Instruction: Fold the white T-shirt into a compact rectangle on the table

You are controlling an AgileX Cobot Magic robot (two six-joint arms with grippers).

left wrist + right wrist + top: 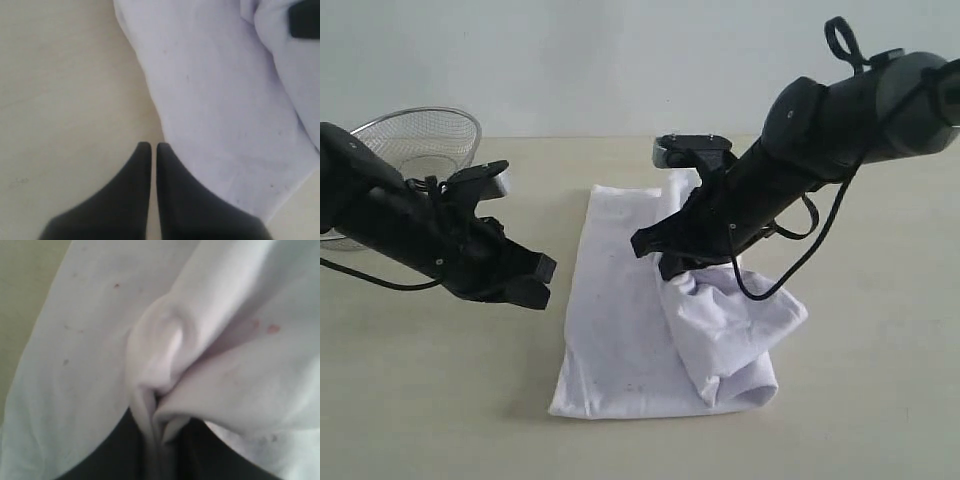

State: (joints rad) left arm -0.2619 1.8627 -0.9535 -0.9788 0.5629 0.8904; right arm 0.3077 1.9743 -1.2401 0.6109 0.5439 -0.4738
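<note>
Right end effector [655, 256] is clamped on a bunched fold of the white T-shirt [620, 320]. In the right wrist view its dark fingers [107, 460] are nearly together, with a thick ridge of cloth squeezed up between them [159, 437], so the fingertips themselves are buried in fabric. Left end effector [539, 282] is fully closed and holds nothing. In the left wrist view its two pointed fingers [172, 190] meet with only a thin slit between them [152, 150]. It sits over the bare desk [65, 100], just beside the shirt's long edge [215, 125]; the tips hang just above the desk. The shirt lies in the middle of the desk [440, 400] as a long strip, flat along the side nearer the left end effector. On the other side, below the right end effector's grip, it is heaped into a loose, rumpled mound. The right arm hides part of the shirt's far end, and no lettering or neck tag shows, only faint reddish specks on the cloth [90, 340]. A dark shape in one corner of the left wrist view is cut off and cannot be identified. Behind the left arm stands a wire-mesh basket [420, 140], partly hidden by that arm.
</note>
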